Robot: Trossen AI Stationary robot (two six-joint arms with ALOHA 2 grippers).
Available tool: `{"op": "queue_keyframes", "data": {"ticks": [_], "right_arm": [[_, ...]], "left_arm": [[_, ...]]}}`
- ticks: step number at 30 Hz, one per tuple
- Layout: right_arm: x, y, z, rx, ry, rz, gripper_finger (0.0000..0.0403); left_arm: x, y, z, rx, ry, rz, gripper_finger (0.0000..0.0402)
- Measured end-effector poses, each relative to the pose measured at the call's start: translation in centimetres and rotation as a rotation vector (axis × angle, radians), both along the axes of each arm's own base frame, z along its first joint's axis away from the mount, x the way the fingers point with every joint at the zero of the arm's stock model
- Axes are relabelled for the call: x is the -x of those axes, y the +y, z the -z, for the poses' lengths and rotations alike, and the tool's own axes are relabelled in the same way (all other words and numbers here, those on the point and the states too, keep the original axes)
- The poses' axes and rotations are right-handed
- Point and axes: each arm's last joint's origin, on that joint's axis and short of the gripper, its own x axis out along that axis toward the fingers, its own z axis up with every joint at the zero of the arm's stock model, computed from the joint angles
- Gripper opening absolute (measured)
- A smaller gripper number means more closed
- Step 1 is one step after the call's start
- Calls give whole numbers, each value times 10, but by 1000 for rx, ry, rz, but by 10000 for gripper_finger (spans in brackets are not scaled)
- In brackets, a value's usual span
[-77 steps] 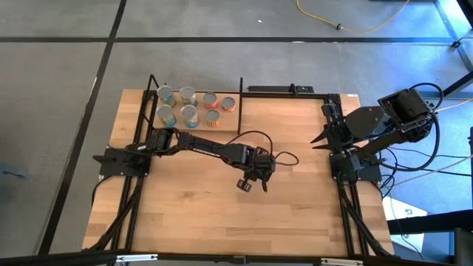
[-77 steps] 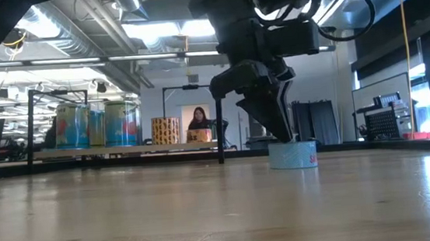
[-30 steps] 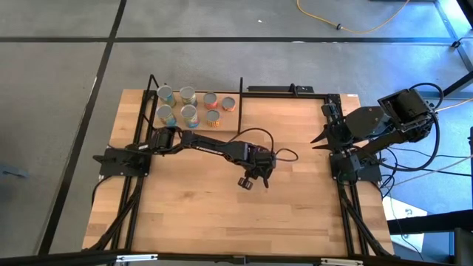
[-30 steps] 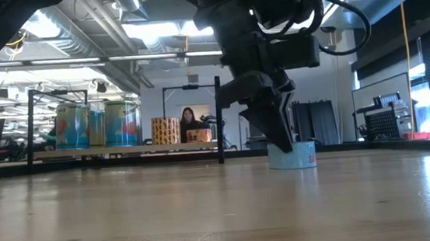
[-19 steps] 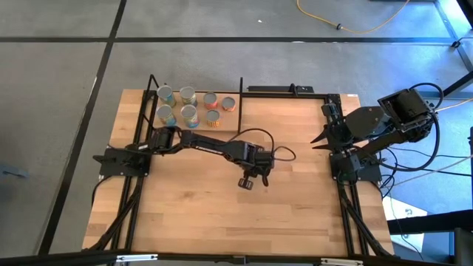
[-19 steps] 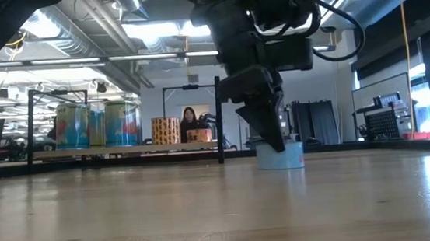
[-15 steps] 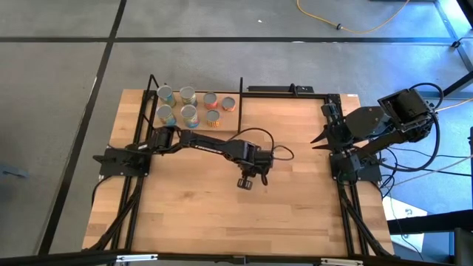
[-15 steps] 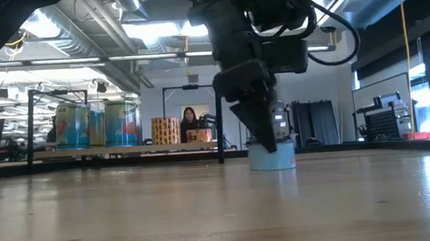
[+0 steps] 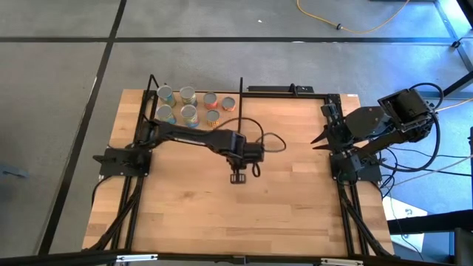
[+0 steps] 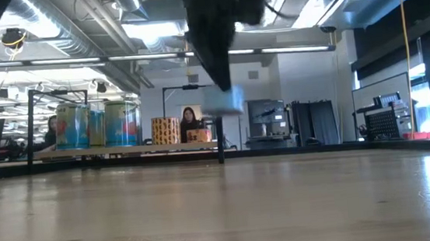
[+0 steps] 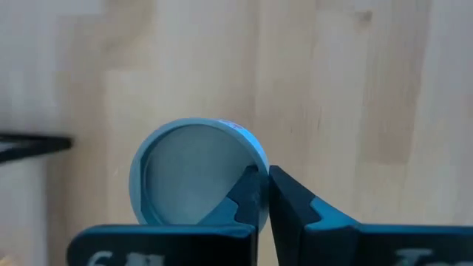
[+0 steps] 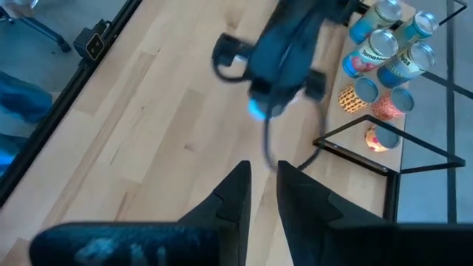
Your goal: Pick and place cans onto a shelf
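Item, nearest: left gripper [image 11: 260, 193], fingers nipped onto the rim of a pale blue can [image 11: 194, 171], the can hanging at the fingertips, clear of the table [image 9: 295, 214] in the low view, where it shows as a blur [image 10: 223, 99] under the dark arm. Seen from above, this gripper [image 9: 237, 177] sits mid-table, with the shelf [image 9: 194, 103] beyond it toward the far left corner. Item, on the shelf: about eight cans [image 9: 188, 112], standing upright in a close cluster, blue-labelled ones furthest from the gripper, orange and tan ones [image 9: 213, 116] on the nearer side. Item, far side: right gripper [image 9: 318, 140], parked at the right edge, well apart from the work; its fingers [image 12: 299, 196] stand close together with a narrow gap, holding nothing. Progress, as judged: most cans are already shelved; the carried can is probably the last, with no other loose on the table. Remaining: carry, set down, let go. Lettering: labels on the shelved cans [image 12: 384, 46] carry print too small to read; none legible on the held can.
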Motion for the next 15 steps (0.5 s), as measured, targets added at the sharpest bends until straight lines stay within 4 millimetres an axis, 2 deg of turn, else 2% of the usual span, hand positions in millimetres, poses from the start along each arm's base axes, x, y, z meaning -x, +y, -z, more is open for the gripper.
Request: {"op": "queue_keyframes", "data": {"ticks": [9,15], "right_arm": [[0,1,0,-17,6,-14,69],[0,1,0,-18,5,-13,69]], "left_arm": [[44,17,-63,-106,-51,-220,6],[57,46,-79,-106,-85,-350,6]]}}
